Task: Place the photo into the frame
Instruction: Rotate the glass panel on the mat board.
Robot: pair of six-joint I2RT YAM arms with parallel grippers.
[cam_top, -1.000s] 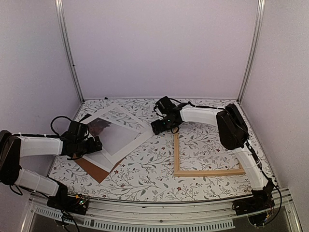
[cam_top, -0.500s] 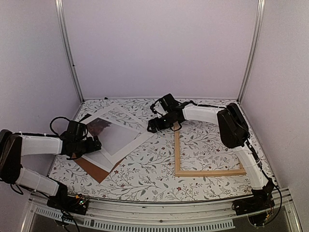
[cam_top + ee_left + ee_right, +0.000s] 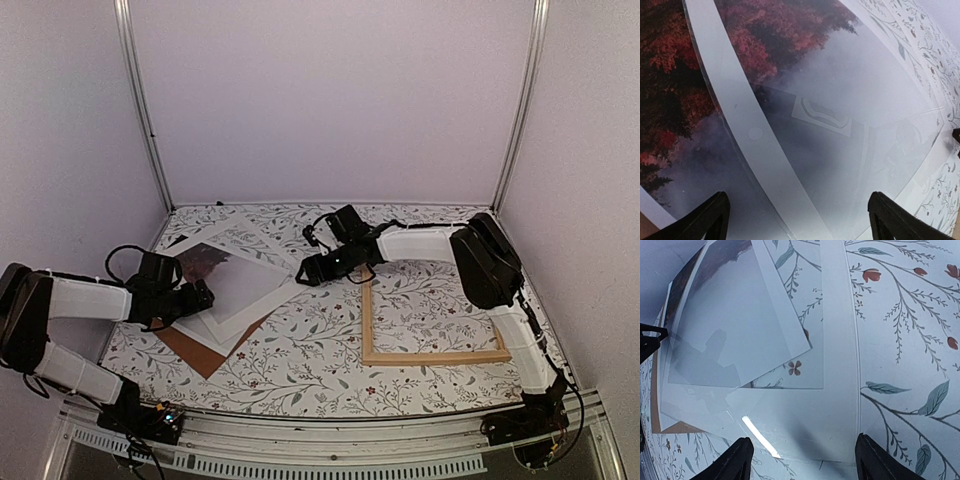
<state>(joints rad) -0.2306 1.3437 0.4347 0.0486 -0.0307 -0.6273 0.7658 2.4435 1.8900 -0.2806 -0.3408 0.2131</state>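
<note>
Currently the photo [image 3: 235, 278] is laid face up under a white mat [image 3: 208, 331] and on a brown backing board [image 3: 200, 356], left of the frame [image 3: 430, 357]. The left gripper [image 3: 200, 298] is spread wide over its edge, the right gripper [image 3: 305, 270] parted over the stack's corner; nothing is gripped.

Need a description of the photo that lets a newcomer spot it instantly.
On the floral table, find the pile of flat sheets on the left side, by the left gripper. The photo is the only printed sheet there: dark reddish-brown trees at one end fading to misty grey, unlike the plain white mat over it and the brown board beneath it.
</note>
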